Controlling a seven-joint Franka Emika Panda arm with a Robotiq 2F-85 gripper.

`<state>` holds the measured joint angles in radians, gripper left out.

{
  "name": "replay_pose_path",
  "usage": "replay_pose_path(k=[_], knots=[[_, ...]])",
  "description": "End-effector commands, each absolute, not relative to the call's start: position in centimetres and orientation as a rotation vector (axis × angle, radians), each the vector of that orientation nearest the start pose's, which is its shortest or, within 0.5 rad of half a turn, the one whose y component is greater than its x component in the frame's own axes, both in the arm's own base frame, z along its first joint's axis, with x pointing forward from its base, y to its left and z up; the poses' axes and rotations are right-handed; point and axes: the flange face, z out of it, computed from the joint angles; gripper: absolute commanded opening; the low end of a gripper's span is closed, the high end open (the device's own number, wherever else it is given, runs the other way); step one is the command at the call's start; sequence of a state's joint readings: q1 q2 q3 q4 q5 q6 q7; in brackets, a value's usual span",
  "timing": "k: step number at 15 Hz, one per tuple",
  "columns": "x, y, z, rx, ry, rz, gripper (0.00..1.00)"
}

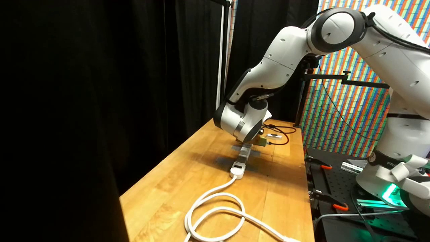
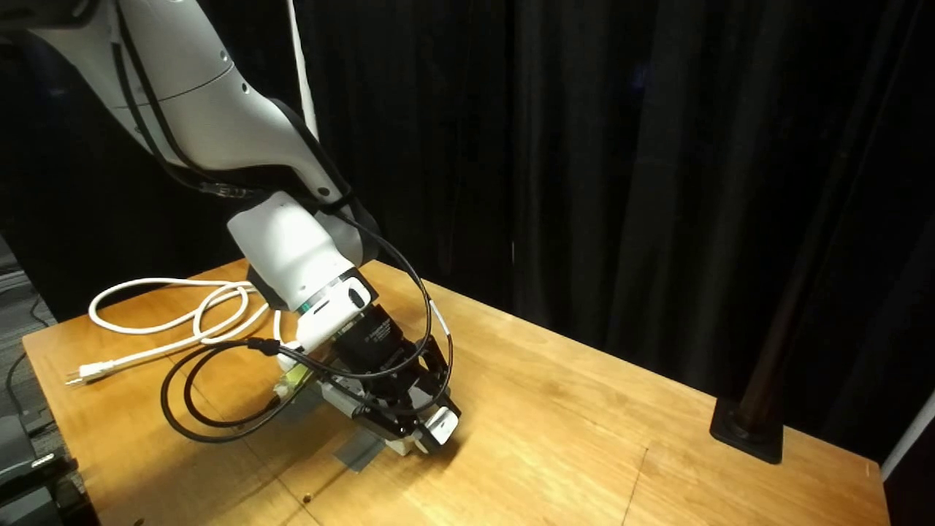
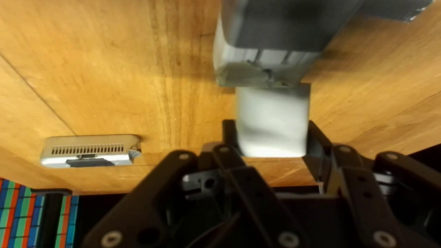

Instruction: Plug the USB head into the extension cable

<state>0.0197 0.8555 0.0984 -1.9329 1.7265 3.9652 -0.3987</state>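
Note:
The extension cable's narrow strip (image 1: 238, 170) lies on the table with grey tape over it. Its thick white cord (image 1: 215, 209) loops on the wood. In the wrist view the strip's end (image 3: 255, 65) is at the top centre. The USB head (image 3: 274, 113), a white block, lies between my gripper's fingers (image 3: 273, 137), which press on both its sides. Its far edge meets the strip's end; I cannot tell whether its prongs are in the slots. In an exterior view my gripper (image 2: 427, 431) is low over the table with the white head (image 2: 442, 425); the arm hides it in the opposite view.
A flat metallic piece with vents (image 3: 91, 151) lies beside the strip. A black cable (image 2: 212, 431) hangs from the wrist in loops. The cord's plug (image 2: 91, 372) lies near the table edge. A black stand base (image 2: 749, 431) stands at the far end. Clamps (image 1: 324, 167) grip the edge.

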Motion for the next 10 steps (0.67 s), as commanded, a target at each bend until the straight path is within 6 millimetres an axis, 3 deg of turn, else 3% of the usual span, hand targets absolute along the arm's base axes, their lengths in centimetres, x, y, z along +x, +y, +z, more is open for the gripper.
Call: replay_pose_path(k=[1,10], knots=[[49.1,-6.2,13.1,-2.605,2.186,-1.086,0.23],[48.7,-4.9,12.5,-2.636,2.165,-1.063,0.23]])
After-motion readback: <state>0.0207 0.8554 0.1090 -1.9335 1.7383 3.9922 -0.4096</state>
